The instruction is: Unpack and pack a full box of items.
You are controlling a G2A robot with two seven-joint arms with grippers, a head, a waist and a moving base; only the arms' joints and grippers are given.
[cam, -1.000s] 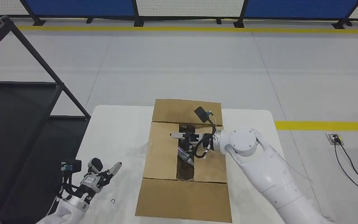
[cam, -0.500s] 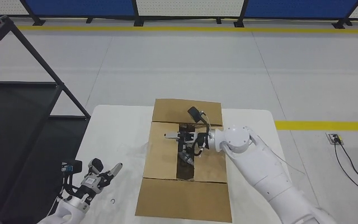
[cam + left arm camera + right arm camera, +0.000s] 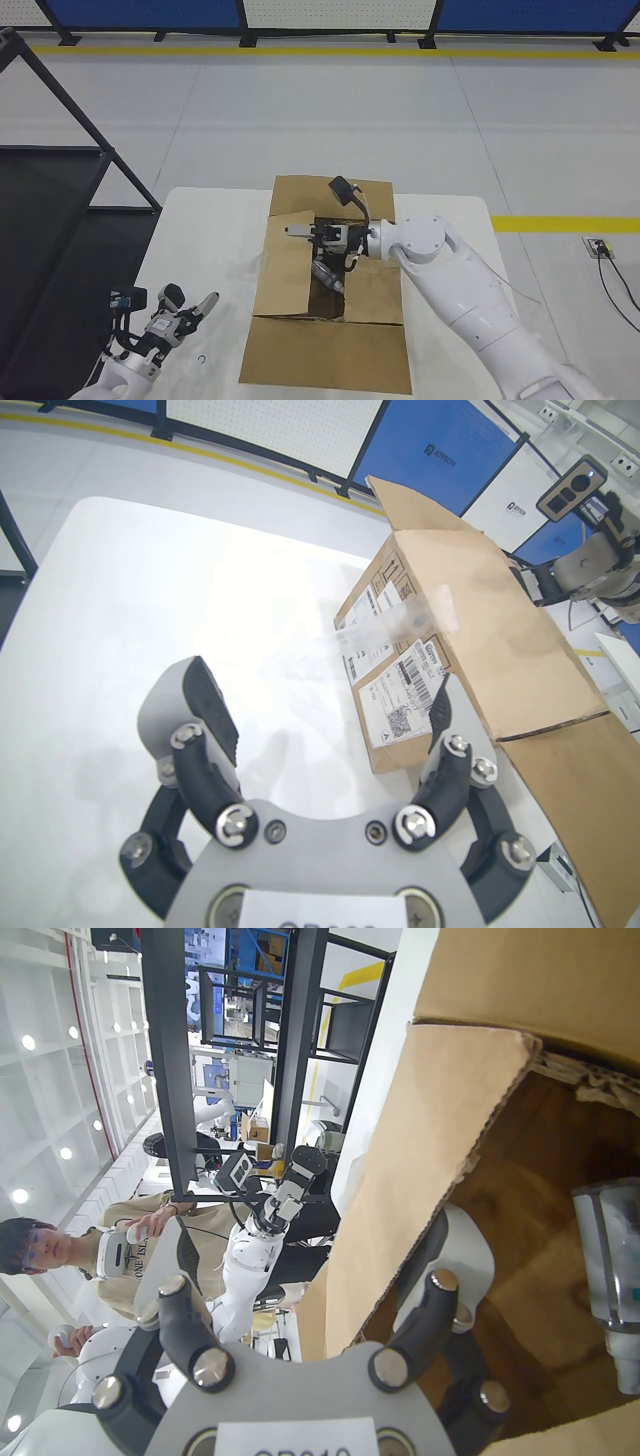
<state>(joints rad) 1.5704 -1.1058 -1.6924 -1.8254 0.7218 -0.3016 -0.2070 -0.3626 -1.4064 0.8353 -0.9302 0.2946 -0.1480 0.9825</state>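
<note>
A brown cardboard box [image 3: 330, 355] stands mid-table with its flaps partly open. My right gripper [image 3: 312, 233] is over the opening, open, with the raised left flap [image 3: 290, 265] passing between its fingers. In the right wrist view the gripper [image 3: 315, 1238] straddles that flap [image 3: 400, 1188], one finger [image 3: 177, 1248] outside and the other inside the box. A clear bottle [image 3: 610, 1278] lies in the box and also shows through the gap from above [image 3: 330, 278]. My left gripper [image 3: 185, 315] hovers open near the table's front left corner, apart from the box [image 3: 480, 600].
The white table [image 3: 200, 250] has bare room left of the box. A small ring [image 3: 201, 359] lies near the left gripper. A black metal rack [image 3: 60, 200] stands beside the table's left edge. Loose clear tape [image 3: 395, 620] hangs off the labelled box side.
My right gripper has moved left across the opening, and the left flap has swung up and outward with it. The left arm has stayed put.
</note>
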